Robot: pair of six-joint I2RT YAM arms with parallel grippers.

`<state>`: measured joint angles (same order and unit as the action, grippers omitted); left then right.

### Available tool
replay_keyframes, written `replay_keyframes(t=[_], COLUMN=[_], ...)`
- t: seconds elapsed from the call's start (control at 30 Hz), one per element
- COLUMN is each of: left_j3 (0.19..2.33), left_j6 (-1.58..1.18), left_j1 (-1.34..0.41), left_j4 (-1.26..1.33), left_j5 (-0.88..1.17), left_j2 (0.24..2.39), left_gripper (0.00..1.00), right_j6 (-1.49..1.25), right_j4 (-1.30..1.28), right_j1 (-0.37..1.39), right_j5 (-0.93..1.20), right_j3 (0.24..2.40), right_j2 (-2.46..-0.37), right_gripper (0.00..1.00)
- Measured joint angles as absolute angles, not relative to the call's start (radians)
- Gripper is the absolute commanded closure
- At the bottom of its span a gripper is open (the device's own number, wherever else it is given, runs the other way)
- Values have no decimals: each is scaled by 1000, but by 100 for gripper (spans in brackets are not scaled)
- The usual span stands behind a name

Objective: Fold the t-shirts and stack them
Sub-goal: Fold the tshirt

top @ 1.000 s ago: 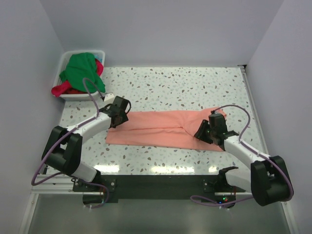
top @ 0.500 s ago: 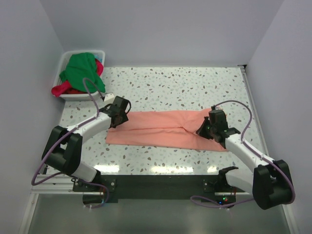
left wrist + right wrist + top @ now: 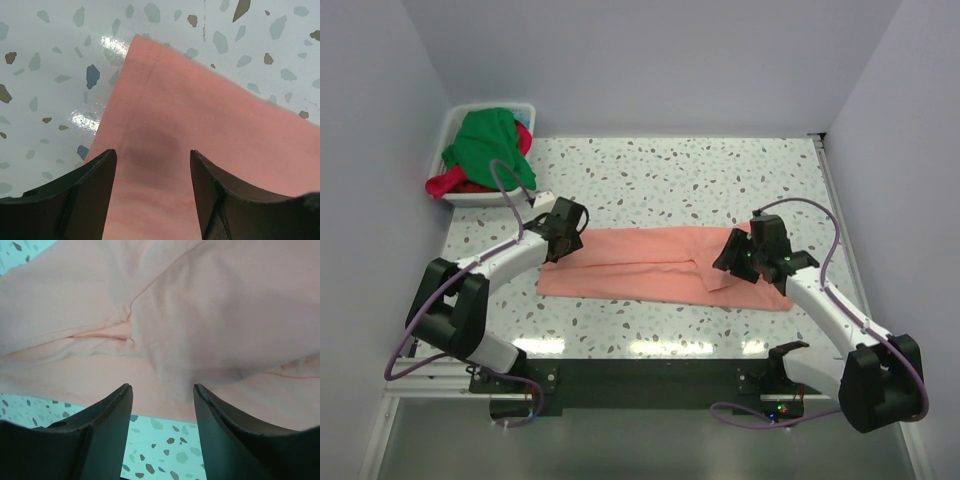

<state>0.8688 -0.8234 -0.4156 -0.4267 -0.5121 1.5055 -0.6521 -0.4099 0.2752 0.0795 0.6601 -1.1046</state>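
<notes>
Speckled white terrazzo table (image 3: 670,165), glossy surface. One salmon-pink t-shirt (image 3: 640,265) lies flat across its middle, folded into a long band running left to right. One white tub (image 3: 453,122) sits at the far left corner.

The counter (image 3: 660,170) has a white terrazzo surface with grey and brown flecks. Glossy reflections show along its near part. A white plastic tub (image 3: 451,125) sits at the far left corner of the counter, close to the left wall (image 3: 370,150) and the back wall (image 3: 650,70). These walls and the right wall (image 3: 910,130) are plain pale lilac-grey. A black mounting plate (image 3: 640,380) spans the near edge of the counter. A light metal rail (image 3: 835,200) runs along its right edge.
</notes>
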Motion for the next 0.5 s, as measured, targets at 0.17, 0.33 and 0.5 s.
replay_keyframes(t=[0.17, 0.33, 0.5], left_j3=[869, 869, 869], left_j6=[-817, -808, -799], left_j1=[-416, -417, -421], left_j4=[-426, -422, -408], left_j5=[-513, -512, -509], left_j2=[1505, 1505, 1505], left_gripper=[35, 36, 36], right_j6=[-664, -690, -716], right_j4=[-490, -583, -633], right_j1=[276, 277, 277], right_j5=[61, -57, -198], right_j3=[660, 681, 686], right_j2=[-1087, -1051, -1074], right_gripper=[46, 67, 99])
